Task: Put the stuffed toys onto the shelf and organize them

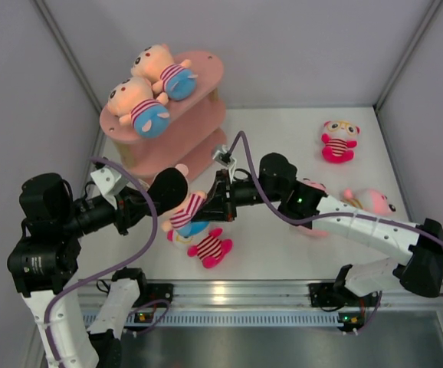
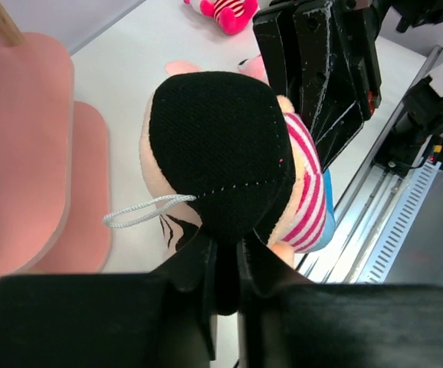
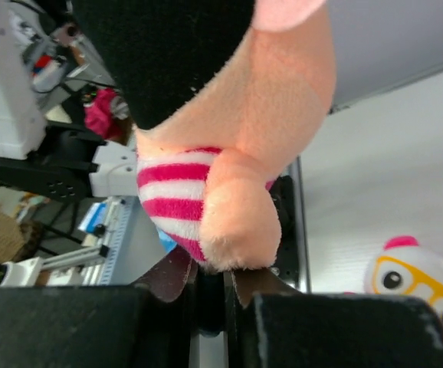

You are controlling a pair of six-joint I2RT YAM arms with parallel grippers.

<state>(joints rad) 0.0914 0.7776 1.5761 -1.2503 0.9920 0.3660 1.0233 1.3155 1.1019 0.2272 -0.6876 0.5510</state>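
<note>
One stuffed toy (image 1: 185, 215), with black hair, a peach face, a pink-striped shirt and blue bottoms, hangs above the table between both arms. My left gripper (image 1: 148, 201) is shut on its black head (image 2: 218, 146), pinching the fabric at the jaw tips (image 2: 225, 245). My right gripper (image 1: 205, 205) comes in from the other side, shut at the toy's peach arm and striped shirt (image 3: 177, 201); its jaws (image 3: 212, 272) stand almost together. The pink shelf (image 1: 208, 75) stands at the back left with two peach-headed toys (image 1: 160, 70) (image 1: 139, 106) lying on its top board.
A pink striped toy (image 1: 210, 249) lies on the table below the held one. A white-faced toy with glasses (image 1: 338, 140) and a pink one (image 1: 375, 201) lie at the right, and another is partly hidden under my right arm (image 1: 311, 188). A metal rail (image 1: 244, 291) runs along the near edge.
</note>
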